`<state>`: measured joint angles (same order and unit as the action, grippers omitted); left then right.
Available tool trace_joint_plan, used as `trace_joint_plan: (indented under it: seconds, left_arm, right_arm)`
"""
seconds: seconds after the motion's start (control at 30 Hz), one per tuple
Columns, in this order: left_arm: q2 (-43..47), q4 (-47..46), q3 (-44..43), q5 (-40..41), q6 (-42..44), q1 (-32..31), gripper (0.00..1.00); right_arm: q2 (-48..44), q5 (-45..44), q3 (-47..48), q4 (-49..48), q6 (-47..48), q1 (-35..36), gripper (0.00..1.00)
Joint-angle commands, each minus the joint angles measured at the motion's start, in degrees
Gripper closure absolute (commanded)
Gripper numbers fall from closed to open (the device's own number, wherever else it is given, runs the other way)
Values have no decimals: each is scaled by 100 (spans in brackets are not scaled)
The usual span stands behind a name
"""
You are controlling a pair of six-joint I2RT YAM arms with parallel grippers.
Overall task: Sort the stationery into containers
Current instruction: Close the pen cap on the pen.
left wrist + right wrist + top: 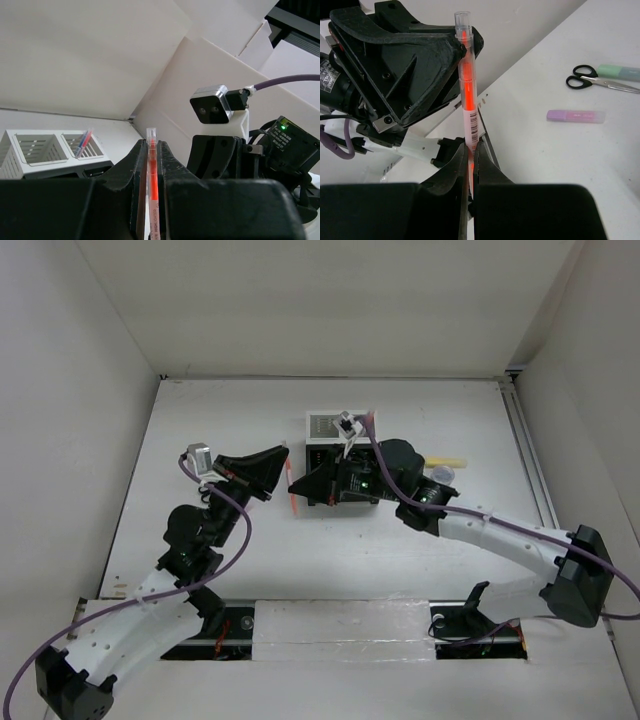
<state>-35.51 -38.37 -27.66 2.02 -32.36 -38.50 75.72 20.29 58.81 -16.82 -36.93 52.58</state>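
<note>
Left gripper (pixel 151 149) was clamped on a red-orange pen (pixel 468 102). Right gripper (pixel 470 152) pinched the pen low on its barrel. Both held the same pen. Both grippers met just beside the bins (pixel 324 426), on their left side. This was likely a hand-over. One grip should let go only once the other was firm, then the pen should hang tip-down over a bin before release.

Top view: overhead, far, whole table (pixel 220 410). Wrist views: close, low, facing each other; left shows containers (pixel 37 152).
</note>
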Motion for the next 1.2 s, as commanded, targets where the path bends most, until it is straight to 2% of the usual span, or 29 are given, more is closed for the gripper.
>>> trace_joint_plan:
  seconds: [0.0,0.3,0.7,0.83,1.07,1.1,1.17]
  left_arm:
    - [35,444,269,-650,72,-79,100]
    - [201,444,436,-703,19,-79,100]
    - [325,567,437,-659,19,-79,100]
    - [264,497,385,-730,19,-79,100]
    - [158,1077,-205,-615,133,-79,100]
    - [158,1077,-283,-563,133,-79,100]
    - [219,1077,-337,-563,133,-79,91]
  right_arm:
    - [-58,-368,676,-1200,-139,-160,100]
    - [118,-105,1053,-1333,-368,-335,100]
    - [4,80,904,-1139,-69,-556,100]
    - [4,185,1019,-982,290,-495,100]
    - [-49,255,782,-709,950,-309,100]
    - [-49,325,782,-709,1003,-249,100]
    - [-101,326,720,-630,1169,-196,100]
